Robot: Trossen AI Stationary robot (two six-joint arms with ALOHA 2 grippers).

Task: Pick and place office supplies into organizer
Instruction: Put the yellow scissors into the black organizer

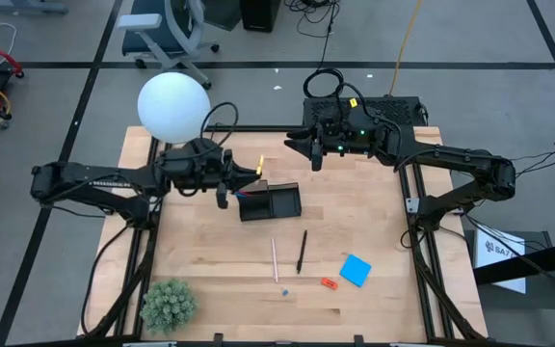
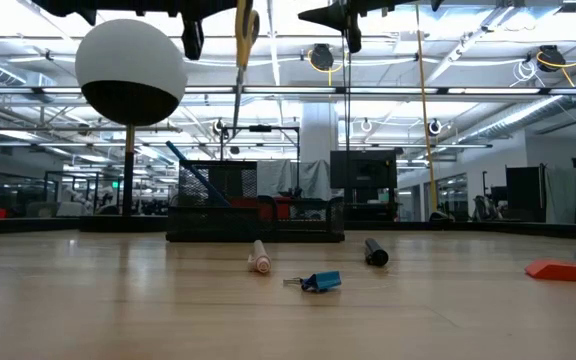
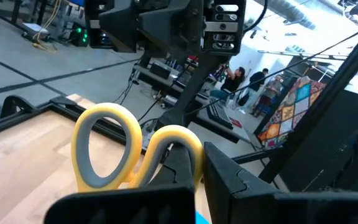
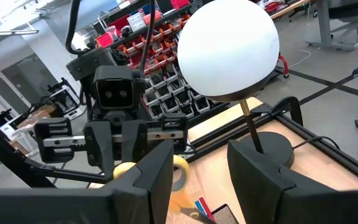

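Closest to the lens, the yellow-handled scissors sit clenched in the left gripper, hanging blades-down just above the organizer. If the grip loosens off-centre, I judge the blades may strike a divider or the pens already inside the organizer and tip out. The right gripper waits half-parted and empty behind the organizer. In front of the organizer lie a pale pencil, a black pen and a blue note pad on the table.

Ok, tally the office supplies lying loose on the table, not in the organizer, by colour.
Pink: 1, pen
Black: 1, pen
Blue: 2, square note pad, small clip
Red-orange: 1, small piece
Total: 5
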